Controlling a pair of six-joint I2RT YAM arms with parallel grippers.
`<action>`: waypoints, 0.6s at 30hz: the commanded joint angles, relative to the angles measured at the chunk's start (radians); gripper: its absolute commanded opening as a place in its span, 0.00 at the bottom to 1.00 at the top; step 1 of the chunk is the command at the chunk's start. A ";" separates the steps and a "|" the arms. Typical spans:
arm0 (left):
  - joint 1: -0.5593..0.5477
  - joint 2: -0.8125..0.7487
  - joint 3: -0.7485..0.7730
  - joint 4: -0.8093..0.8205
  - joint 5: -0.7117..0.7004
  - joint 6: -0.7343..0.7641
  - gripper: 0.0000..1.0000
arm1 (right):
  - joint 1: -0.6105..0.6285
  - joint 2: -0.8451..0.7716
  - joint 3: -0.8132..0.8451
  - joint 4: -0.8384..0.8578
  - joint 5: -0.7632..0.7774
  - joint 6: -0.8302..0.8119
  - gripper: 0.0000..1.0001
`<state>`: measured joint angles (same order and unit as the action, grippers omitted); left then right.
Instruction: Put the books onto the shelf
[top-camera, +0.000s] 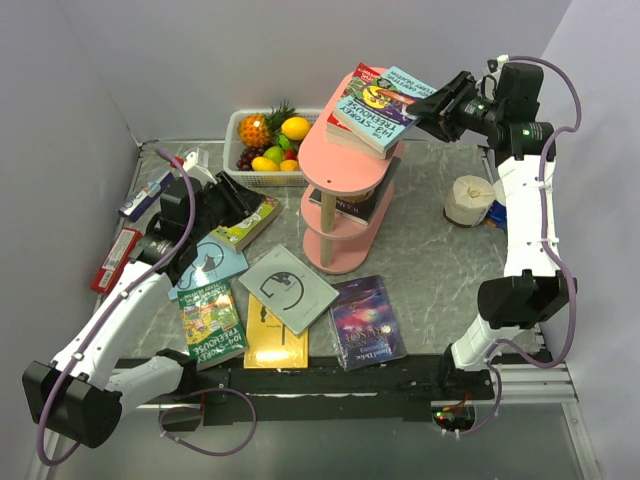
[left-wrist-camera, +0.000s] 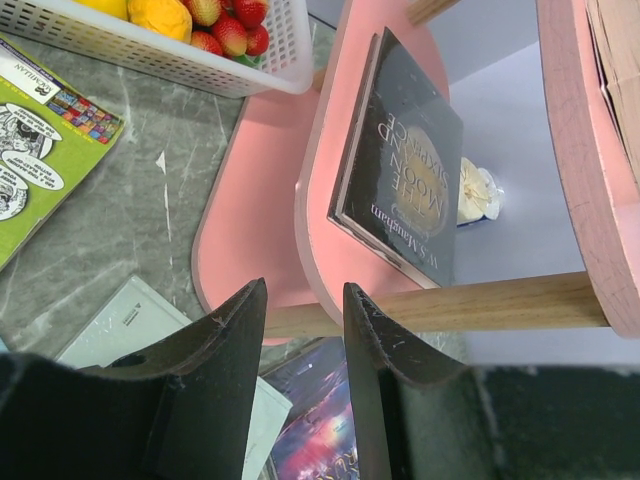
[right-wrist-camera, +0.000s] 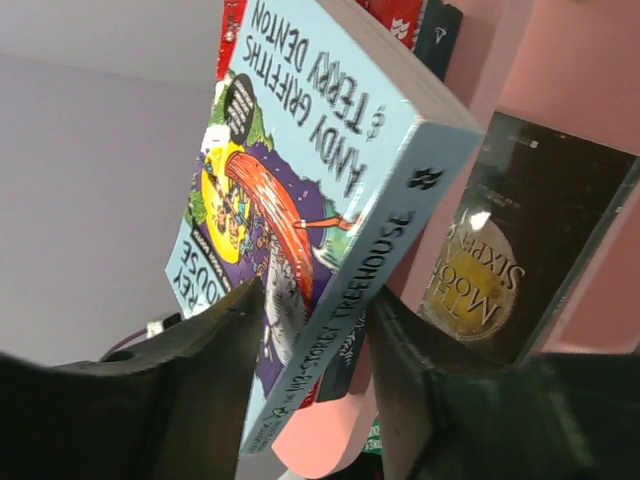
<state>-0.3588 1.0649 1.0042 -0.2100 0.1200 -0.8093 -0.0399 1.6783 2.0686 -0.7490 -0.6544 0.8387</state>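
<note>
The tall pink three-tier shelf with pale wooden posts is seen at the centre of the overhead view, standing on the grey marbled surface. A light-blue cartoon "Treehouse" paperback is laid on top of other books on the top tier, overhanging toward the upper right of the frame. The right claw is held at that overhanging edge. In its wrist view the jaws are parted, and the book's spine corner is seen between them, but it cannot be told whether the book is actually pinched. A black paperback with gold lettering is lain flat on the middle tier. The left claw is positioned left of the shelf, partly open with nothing between its fingers. Further books are spread on the surface in the lower centre: a green cartoon paperback, a yellow one, a grey one, a dark purple galaxy one and a yellow-green one. A white basket of fruit is placed behind the shelf at upper left.
</note>
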 joint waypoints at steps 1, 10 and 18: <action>0.004 -0.013 -0.004 0.041 0.020 -0.010 0.43 | -0.003 -0.049 -0.018 0.117 -0.050 0.034 0.48; 0.004 -0.013 0.005 0.037 0.020 -0.011 0.43 | -0.005 -0.020 0.062 0.086 -0.004 0.004 0.61; 0.004 -0.014 0.005 0.035 0.013 -0.013 0.43 | -0.005 0.003 0.091 0.080 0.013 0.008 0.50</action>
<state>-0.3584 1.0645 1.0016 -0.2062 0.1200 -0.8097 -0.0399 1.7023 2.1414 -0.7246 -0.6544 0.8452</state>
